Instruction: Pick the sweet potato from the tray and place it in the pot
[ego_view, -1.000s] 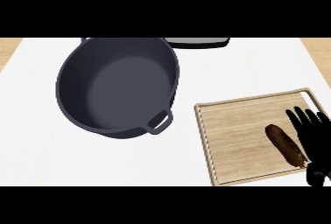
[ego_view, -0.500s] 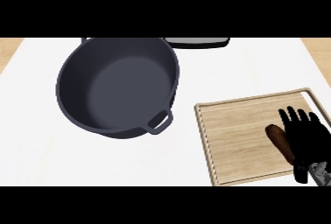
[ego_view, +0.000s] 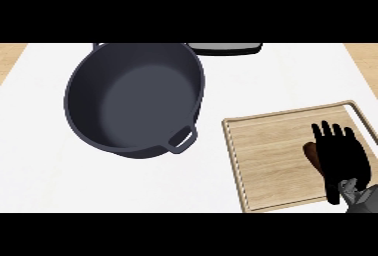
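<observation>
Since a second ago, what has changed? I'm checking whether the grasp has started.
The right hand has slid left across the tray, now covering most of the sweet potato, fingers straight, nothing gripped yet. The pot and tray stayed put, and the sweet potato has not visibly moved.

You've got a dark matt metal pot (ego_view: 136, 97), smooth inside, w/ soft sheen. Tray (ego_view: 273, 150) is pale wood, visible grain, matt. Desk (ego_view: 44, 165) top plain white, smooth. Sweet potato (ego_view: 312, 154) skin looks dull brown, prob. rough.
</observation>
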